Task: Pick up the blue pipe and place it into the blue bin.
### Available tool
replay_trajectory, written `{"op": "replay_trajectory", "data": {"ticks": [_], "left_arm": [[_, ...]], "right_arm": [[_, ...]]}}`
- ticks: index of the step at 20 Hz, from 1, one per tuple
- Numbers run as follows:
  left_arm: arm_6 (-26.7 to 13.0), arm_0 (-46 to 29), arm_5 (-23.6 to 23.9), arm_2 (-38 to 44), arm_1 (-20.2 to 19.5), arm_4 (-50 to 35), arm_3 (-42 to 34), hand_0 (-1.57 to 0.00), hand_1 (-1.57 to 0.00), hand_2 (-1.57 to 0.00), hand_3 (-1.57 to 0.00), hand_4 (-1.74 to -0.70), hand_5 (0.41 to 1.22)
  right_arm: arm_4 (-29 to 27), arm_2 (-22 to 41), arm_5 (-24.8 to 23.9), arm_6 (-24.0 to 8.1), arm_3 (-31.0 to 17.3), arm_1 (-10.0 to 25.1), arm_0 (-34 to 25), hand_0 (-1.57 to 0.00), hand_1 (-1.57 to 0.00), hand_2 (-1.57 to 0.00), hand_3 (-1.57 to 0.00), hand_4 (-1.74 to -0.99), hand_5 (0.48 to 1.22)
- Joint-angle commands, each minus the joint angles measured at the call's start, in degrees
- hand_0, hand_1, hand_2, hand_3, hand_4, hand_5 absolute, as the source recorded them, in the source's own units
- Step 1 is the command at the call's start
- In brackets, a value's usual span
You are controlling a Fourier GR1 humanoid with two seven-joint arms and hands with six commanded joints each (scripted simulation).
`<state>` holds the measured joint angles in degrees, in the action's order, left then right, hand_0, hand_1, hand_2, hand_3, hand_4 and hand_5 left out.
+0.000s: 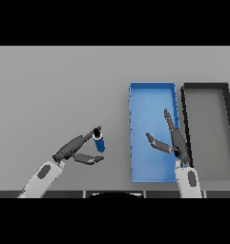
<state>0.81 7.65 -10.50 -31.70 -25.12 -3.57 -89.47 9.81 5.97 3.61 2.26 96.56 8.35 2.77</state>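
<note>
Blue short pipe stands upright on the grey tabletop near its front edge, touched by the left hand, fingers straight. Right of it, the released right hand hovers over the blue rectangular bin, beside a dark bin

I have only the head view, looking steeply down from above onto the grey tabletop before me.
</note>
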Motion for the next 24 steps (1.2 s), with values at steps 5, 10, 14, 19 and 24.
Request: {"op": "replay_trajectory", "data": {"ticks": [5,10,14,19,24], "left_arm": [[1.2,1.8,1.0,-0.4,5.8,0.0,6.0,0.00,0.00,0.00,0.00,-1.14,0.497],[6.1,3.7,2.0,0.0,9.0,1.0,10.7,0.00,0.00,-0.05,-0.02,-1.12,0.543],[5.3,3.5,0.8,0.5,12.4,-2.6,11.6,-0.04,-0.25,-0.42,-0.35,-1.27,0.675],[6.9,2.9,1.1,0.4,14.4,-3.2,11.4,-0.98,-1.10,-1.16,-1.11,-1.55,1.042],[7.7,2.3,2.7,-1.8,14.5,-1.1,10.1,-1.38,-1.42,-1.44,-1.41,-1.54,1.162]], "right_arm": [[-1.0,-0.4,0.7,0.8,0.4,0.3,0.8,0.00,0.00,0.00,0.00,-1.202,0.549],[-0.7,-0.7,0.6,0.4,0.6,0.9,1.3,0.00,0.00,0.00,0.00,-1.192,0.549],[-0.1,-0.2,0.4,0.3,0.1,0.3,1.1,0.00,0.00,0.00,0.00,-1.196,0.560],[0.1,-0.3,0.2,1.2,0.6,0.7,1.4,0.00,0.00,0.00,0.00,-1.182,0.562],[0.4,0.0,0.4,0.3,-0.4,0.5,0.6,0.00,0.00,0.00,0.00,-1.176,0.559]]}}
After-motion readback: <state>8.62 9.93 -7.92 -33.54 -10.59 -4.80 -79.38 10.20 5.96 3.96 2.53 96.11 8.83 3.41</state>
